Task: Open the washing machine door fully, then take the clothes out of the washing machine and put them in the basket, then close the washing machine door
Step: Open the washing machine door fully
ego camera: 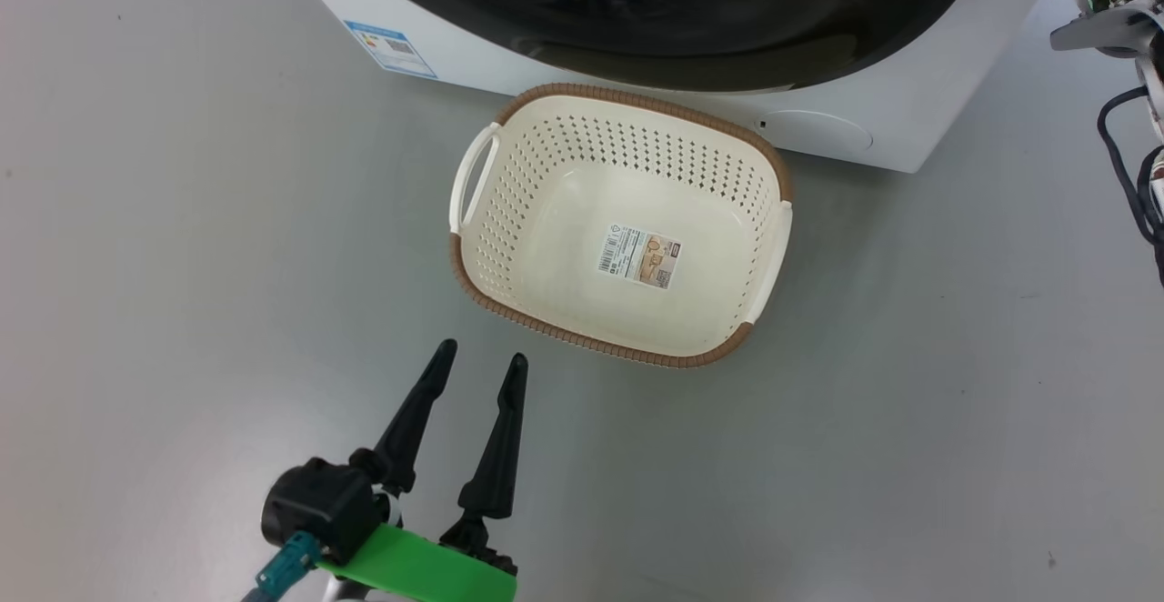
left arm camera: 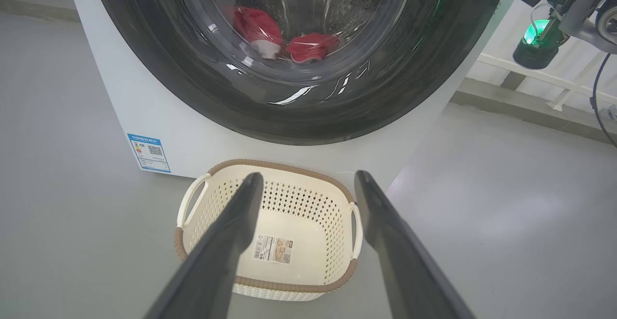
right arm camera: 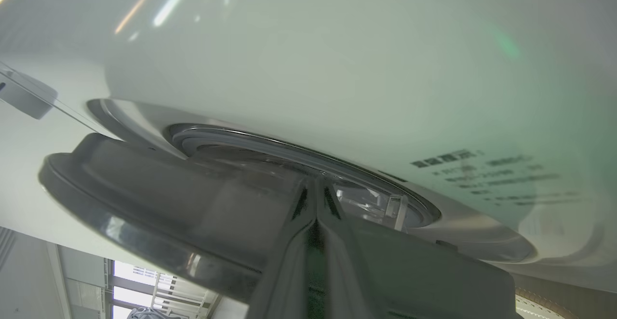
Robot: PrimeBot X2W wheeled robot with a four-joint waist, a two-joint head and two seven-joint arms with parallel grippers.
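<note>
The washing machine [ego camera: 873,134] stands white at the top of the head view, its door [ego camera: 727,38] showing a glossy black rim. Through the door's glass [left arm camera: 299,15] the red clothes [left arm camera: 308,46] lie in the drum. The cream basket [ego camera: 536,220] sits on the floor just in front, with nothing in it but its paper label. My left gripper [ego camera: 480,361] hovers open near the basket's front left. My right gripper [right arm camera: 315,186] is shut, its tips tucked at the door's [right arm camera: 144,203] edge, where a narrow gap to the machine front [right arm camera: 337,68] shows.
Grey floor [ego camera: 955,402] spreads around the basket on both sides. My right arm [ego camera: 1105,29] with its dangling cables reaches in at the machine's right side. A blue energy label [ego camera: 391,47] marks the machine's lower left corner.
</note>
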